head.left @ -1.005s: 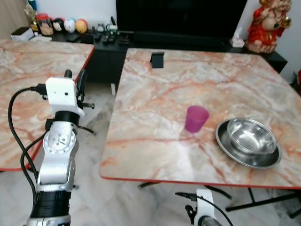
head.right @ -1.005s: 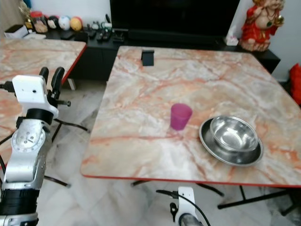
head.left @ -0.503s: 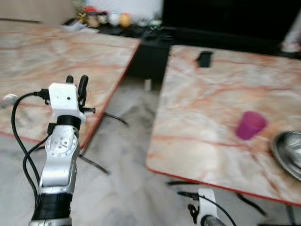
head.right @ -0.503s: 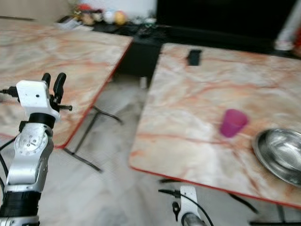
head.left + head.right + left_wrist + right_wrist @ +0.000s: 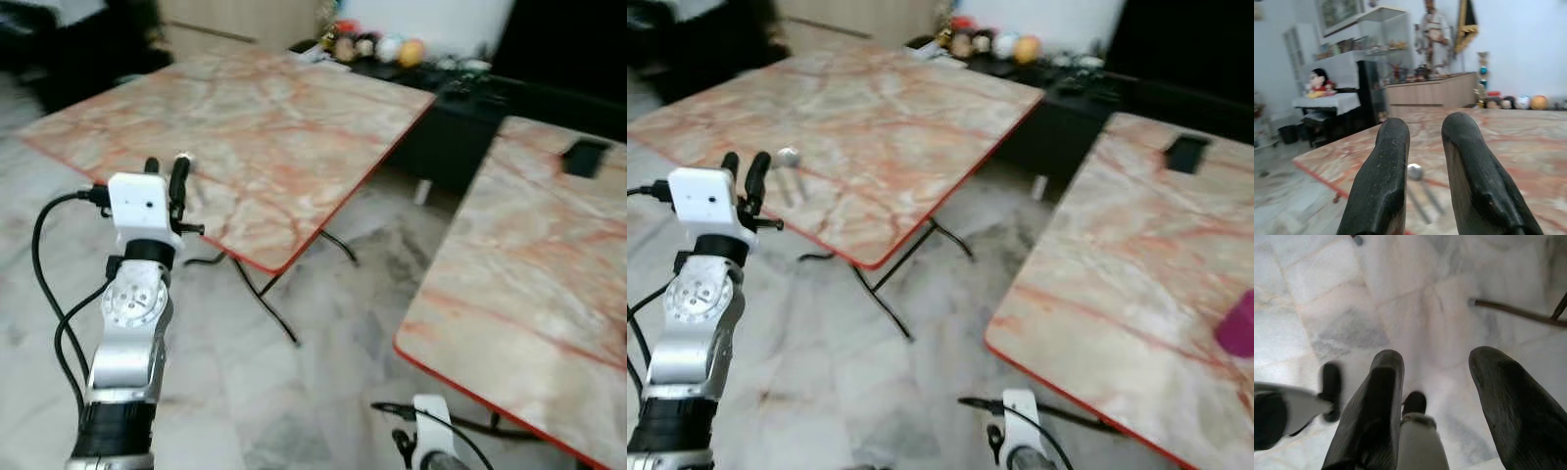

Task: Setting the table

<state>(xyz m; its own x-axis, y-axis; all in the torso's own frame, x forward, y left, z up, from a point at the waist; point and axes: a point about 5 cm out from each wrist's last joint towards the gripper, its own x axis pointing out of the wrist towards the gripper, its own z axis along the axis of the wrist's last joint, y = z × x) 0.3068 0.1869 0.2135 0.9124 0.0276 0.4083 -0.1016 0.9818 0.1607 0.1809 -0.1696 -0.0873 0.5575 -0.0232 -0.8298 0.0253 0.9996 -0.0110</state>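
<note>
Ahead of our left fingers: the left gripper (image 5: 165, 168) is held about level, pointing forward, its fingers (image 5: 1382, 181) a little apart and holding nothing.
Cutlery: just beyond those fingers a spoon (image 5: 789, 160) with another piece beside it lies on the left desk (image 5: 245, 127), near its front edge. We cannot tell what the second piece is.
Why held so: we judge the arm is lifted early so the fingers arrive level with the desk top, ready to reach for the spoon.
Right fingers: the right gripper (image 5: 1435, 396) hangs low, fingers spread and empty over the tiled floor (image 5: 1415, 323); it looks idle.
Place setting: the purple cup (image 5: 1239, 328) stands well apart to the right on the right desk (image 5: 529, 264), whose far end also carries a dark phone (image 5: 586, 155).
Likely reason: cutlery sits on one desk and the setting on the other, so we must fetch it.
Change: a second ago our head faced the cup and steel bowl on the right desk. Now our view has swung left, the left desk is central and the bowl is out of frame. The things themselves have not moved.
</note>
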